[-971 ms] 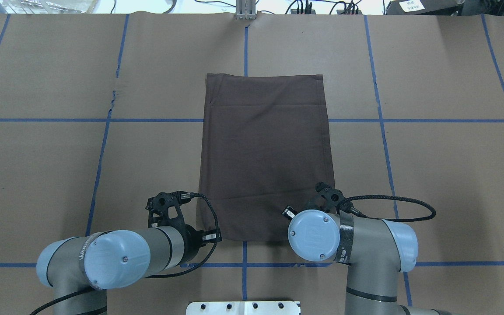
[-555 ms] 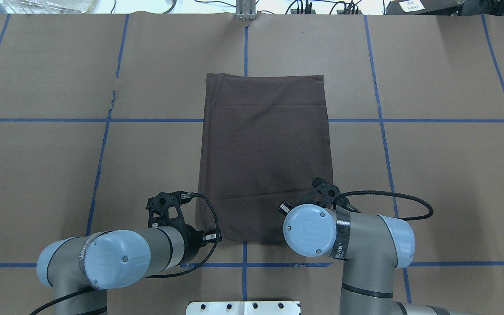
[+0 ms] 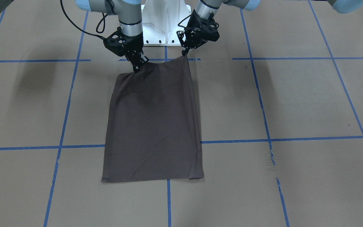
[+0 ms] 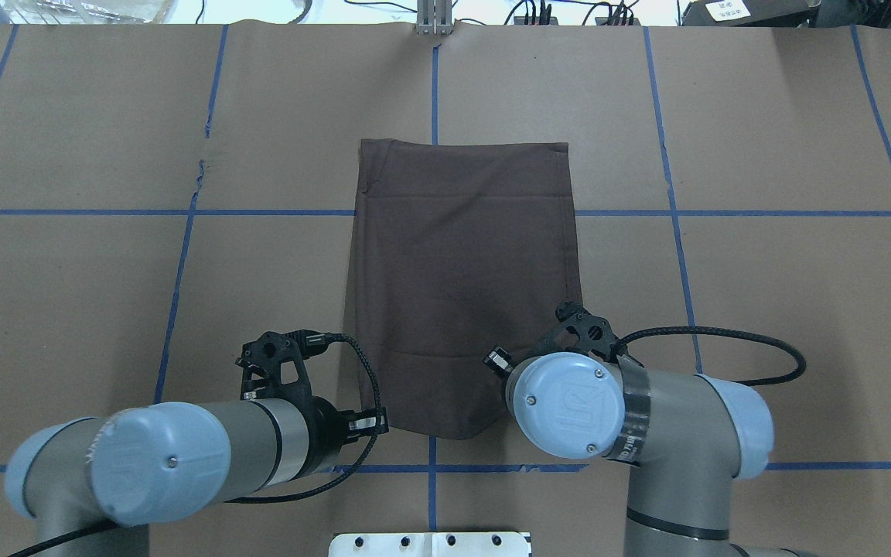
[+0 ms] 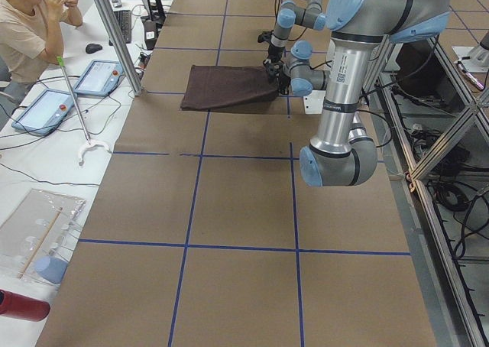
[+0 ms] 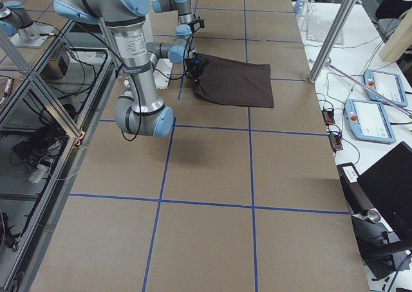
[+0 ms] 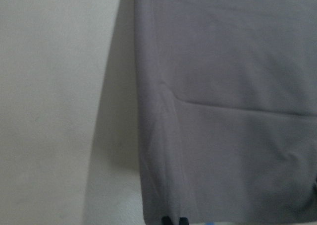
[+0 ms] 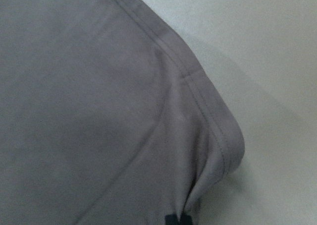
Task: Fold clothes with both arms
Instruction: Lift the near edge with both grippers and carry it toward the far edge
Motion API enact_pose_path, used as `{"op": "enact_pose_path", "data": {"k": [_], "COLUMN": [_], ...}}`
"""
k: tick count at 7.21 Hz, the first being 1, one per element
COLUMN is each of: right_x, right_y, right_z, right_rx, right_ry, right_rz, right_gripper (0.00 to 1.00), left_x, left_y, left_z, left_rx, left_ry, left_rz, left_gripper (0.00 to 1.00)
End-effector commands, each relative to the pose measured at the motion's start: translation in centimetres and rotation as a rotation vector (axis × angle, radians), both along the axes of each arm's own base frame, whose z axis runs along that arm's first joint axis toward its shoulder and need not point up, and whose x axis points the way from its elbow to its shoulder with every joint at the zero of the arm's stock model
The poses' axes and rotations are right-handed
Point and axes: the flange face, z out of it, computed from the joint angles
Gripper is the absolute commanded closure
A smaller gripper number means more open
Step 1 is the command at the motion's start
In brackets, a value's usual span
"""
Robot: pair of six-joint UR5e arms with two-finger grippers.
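Progress check: the T-shirt (image 3: pixel 153 126) looks like it's past the side folds. It's a tidy narrow rectangle with no sleeves sticking out, lying flat on the table (image 3: pixel 263 110) and stretching straight away from both grippers toward the far side. The left gripper (image 3: pixel 185 54) is pinched tight on one near corner and the right gripper (image 3: pixel 136 68) on the other. Both wrist cams show the fingertips closed together with fabric bunching up right at them. That near edge is lifted a bit off the paper between the two tools, while everything further out from them lies flat. My guess is what's left is the crosswise fold, carrying that edge out and over to the far hem, then maybe one more fold and a release. As for writing, not much: the blue joint cap (image 4: pixel 565 398) on the right arm has what looks like an embossed UR logo, and the black band (image 4: pixel 631 433) next to it has pale print I can't read. There's a white label (image 4: pixel 730 9) past the far table edge that's too small to make out. No chest logo is showing on the shirt.
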Motion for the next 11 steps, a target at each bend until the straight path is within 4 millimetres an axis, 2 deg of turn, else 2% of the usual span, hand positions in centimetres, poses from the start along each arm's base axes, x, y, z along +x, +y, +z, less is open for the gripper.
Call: {"op": "enact_pose_path", "data": {"k": [1, 2, 3, 5, 6, 7, 8, 10, 11], "right_x": [7.3, 8.7, 7.9, 6.1, 5.3, 3.7, 2.1, -0.9, -2.0], "right_y": [3.6, 4.2, 4.2, -1.3, -3.5, -5.3, -7.4, -11.5, -13.3], "right_z": [-5.3, -6.1, -6.1, -6.9, -6.9, -6.1, -4.8, -4.6, -3.5], "right_rx": [-0.002, -0.001, 0.004, 0.043, 0.054, 0.062, 0.061, 0.063, 0.066], "right_ry": [-0.041, -0.054, -0.047, 0.000, 0.014, 0.008, 0.012, 0.046, 0.053], "right_rz": [-0.032, -0.041, -0.051, 0.001, 0.019, 0.037, 0.059, 0.086, 0.100], "right_gripper": [1.00, 1.00, 1.00, 1.00, 1.00, 1.00, 1.00, 1.00, 1.00], "left_x": [-7.9, -9.8, -9.2, -7.2, -7.9, -8.3, -7.4, -3.8, -1.7], "left_y": [2.1, 2.7, 1.8, -4.9, -9.3, -13.8, -18.2, -24.6, -26.7], "left_z": [-5.0, -5.8, -5.9, -7.2, -6.4, -6.4, -6.4, -2.7, -1.3], "left_rx": [-0.017, -0.027, -0.027, 0.027, 0.069, 0.091, 0.103, 0.123, 0.123], "left_ry": [-0.003, 0.001, -0.010, -0.049, -0.091, -0.128, -0.174, -0.190, -0.197], "left_rz": [0.040, 0.066, 0.047, -0.037, -0.059, -0.075, -0.108, -0.147, -0.152], "left_gripper": [1.00, 1.00, 1.00, 1.00, 1.00, 1.00, 1.00, 1.00, 1.00]}}
